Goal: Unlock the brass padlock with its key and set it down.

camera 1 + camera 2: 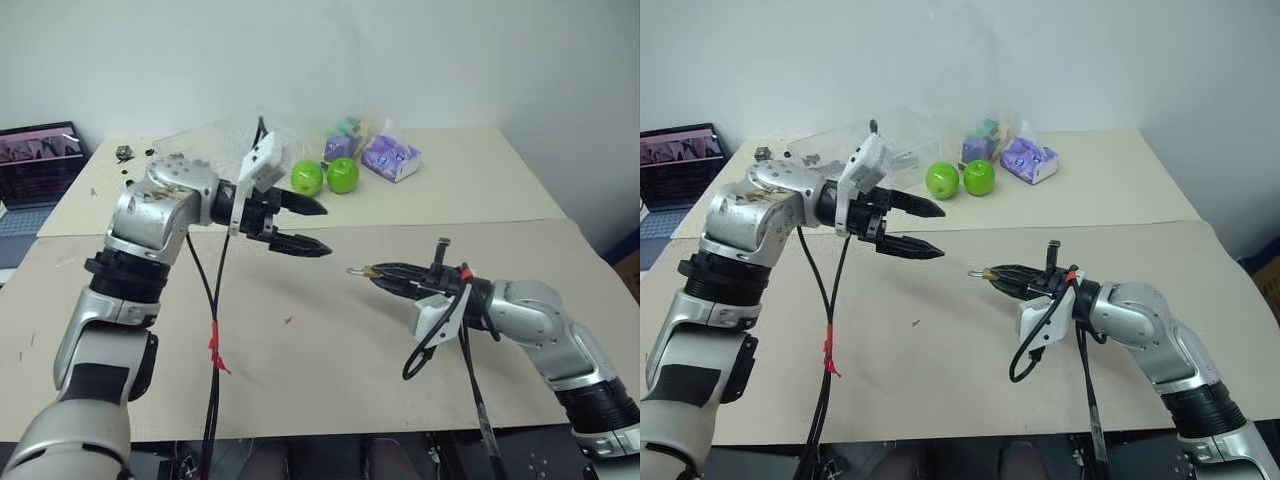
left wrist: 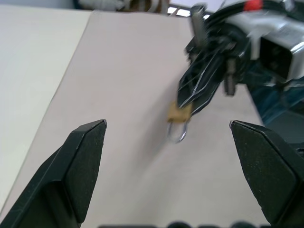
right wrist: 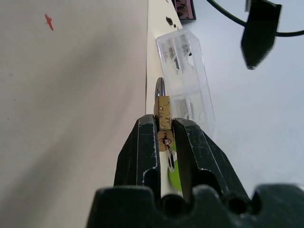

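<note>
The brass padlock point(image 3: 163, 114) is pinched by its body between the fingers of my right gripper point(image 1: 380, 271), which is shut on it above the brown mat. Its silver shackle point(image 2: 176, 134) points away from that gripper, toward my left one. The key point(image 3: 170, 160) sticks out of the keyway at the padlock's rear end, between the right fingers. My left gripper point(image 1: 325, 229) hangs a short way to the left of the padlock, pointing at it, wide open and holding nothing. I cannot tell whether the shackle is latched.
Two green apples point(image 1: 307, 178) point(image 1: 343, 175) lie at the back of the table, next to a purple packet point(image 1: 390, 158) and a clear plastic box point(image 1: 840, 140). A laptop point(image 1: 35, 165) stands at the far left. Black cables hang from both wrists.
</note>
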You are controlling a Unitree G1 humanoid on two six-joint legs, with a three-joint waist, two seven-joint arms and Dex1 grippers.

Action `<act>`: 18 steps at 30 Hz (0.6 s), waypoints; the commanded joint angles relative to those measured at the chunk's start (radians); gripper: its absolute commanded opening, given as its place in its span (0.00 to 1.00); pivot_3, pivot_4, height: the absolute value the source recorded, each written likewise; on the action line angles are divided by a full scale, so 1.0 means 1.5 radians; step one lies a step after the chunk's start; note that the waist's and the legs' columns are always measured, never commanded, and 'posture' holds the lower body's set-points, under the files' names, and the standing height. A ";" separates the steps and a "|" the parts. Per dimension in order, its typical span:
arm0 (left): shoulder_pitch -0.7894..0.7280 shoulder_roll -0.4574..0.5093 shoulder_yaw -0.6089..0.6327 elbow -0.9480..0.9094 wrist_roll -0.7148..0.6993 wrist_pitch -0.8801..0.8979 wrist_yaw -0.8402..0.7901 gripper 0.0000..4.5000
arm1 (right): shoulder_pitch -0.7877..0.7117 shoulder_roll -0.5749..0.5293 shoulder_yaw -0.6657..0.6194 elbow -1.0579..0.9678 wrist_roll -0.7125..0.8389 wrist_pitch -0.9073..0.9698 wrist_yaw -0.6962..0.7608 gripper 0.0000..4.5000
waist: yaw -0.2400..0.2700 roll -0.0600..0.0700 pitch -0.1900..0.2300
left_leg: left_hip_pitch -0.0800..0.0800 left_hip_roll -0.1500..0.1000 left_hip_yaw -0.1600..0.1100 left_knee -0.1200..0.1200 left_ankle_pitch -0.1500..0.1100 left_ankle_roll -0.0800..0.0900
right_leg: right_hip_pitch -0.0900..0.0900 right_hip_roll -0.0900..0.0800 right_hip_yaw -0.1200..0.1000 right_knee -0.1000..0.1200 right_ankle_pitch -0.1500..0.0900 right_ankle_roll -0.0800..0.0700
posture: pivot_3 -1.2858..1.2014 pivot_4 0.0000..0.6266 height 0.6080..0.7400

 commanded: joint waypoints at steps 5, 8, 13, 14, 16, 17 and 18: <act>0.063 -0.013 0.001 -0.027 0.017 -0.046 0.027 0.51 | 0.004 -0.002 -0.031 -0.023 0.021 -0.001 -0.019 0.03 | -0.002 0.000 0.000 | 0.000 0.000 0.000 0.000 0.000 0.000 | 0.000 0.000 0.000 0.000 0.000 0.000 | 0.52 0.24 1.00; 0.062 -0.039 0.010 -0.029 0.009 -0.033 0.051 0.27 | 0.005 0.006 -0.024 -0.047 0.031 0.018 -0.011 0.03 | 0.000 0.000 0.000 | 0.000 0.000 0.000 0.000 0.000 0.000 | 0.000 0.000 0.000 0.000 0.000 0.000 | 0.52 0.24 1.00; 0.062 -0.075 0.012 -0.048 0.001 -0.028 0.083 0.01 | 0.009 0.022 -0.006 -0.091 0.034 0.049 0.001 0.03 | 0.001 0.000 0.000 | 0.000 0.000 0.000 0.000 0.000 0.000 | 0.000 0.000 0.000 0.000 0.000 0.000 | 0.52 0.24 1.00; 0.060 -0.079 0.012 -0.051 -0.002 -0.024 0.084 0.01 | 0.011 0.023 -0.005 -0.093 0.032 0.051 0.001 0.03 | 0.001 0.000 0.000 | 0.000 0.000 0.000 0.000 0.000 0.000 | 0.000 0.000 0.000 0.000 0.000 0.000 | 0.52 0.24 1.00; 0.055 -0.087 0.014 -0.052 -0.003 -0.021 0.091 0.01 | 0.013 0.024 -0.005 -0.094 0.029 0.056 0.001 0.03 | -0.001 0.000 0.000 | 0.000 0.000 0.000 0.000 0.000 0.000 | 0.000 0.000 0.000 0.000 0.000 0.000 | 0.52 0.24 1.00; 0.054 -0.089 0.014 -0.053 -0.003 -0.021 0.093 0.01 | 0.013 0.024 -0.005 -0.095 0.029 0.058 0.002 0.03 | -0.001 0.000 0.000 | 0.000 0.000 0.000 0.000 0.000 0.000 | 0.000 0.000 0.000 0.000 0.000 0.000 | 0.52 0.24 1.00; 0.055 -0.091 0.013 -0.056 -0.003 -0.020 0.094 0.01 | 0.013 0.026 -0.004 -0.099 0.030 0.063 0.002 0.03 | -0.001 0.000 0.000 | 0.000 0.000 0.000 0.000 0.000 0.000 | 0.000 0.000 0.000 0.000 0.000 0.000 | 0.52 0.24 1.00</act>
